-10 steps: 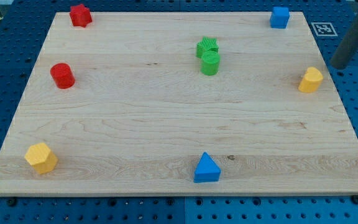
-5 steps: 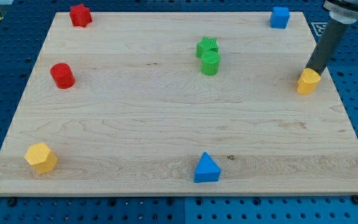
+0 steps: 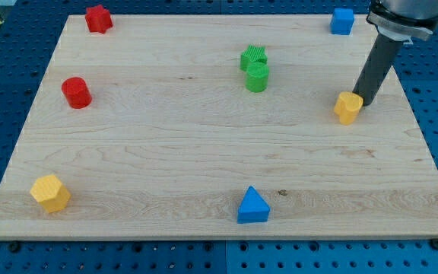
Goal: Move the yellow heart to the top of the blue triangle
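Note:
The yellow heart lies on the wooden board at the view's right, a little above mid-height. My tip touches its upper right side, with the dark rod rising toward the view's top right. The blue triangle sits near the board's bottom edge, below and to the left of the heart, well apart from it.
A green star and a green cylinder touch each other at upper centre. A blue cube sits at the top right, a red star at the top left, a red cylinder at the left, a yellow hexagon at the bottom left.
My tip came in from off the board's right edge, met the yellow heart and pushed it left and slightly down. The other blocks have not moved.

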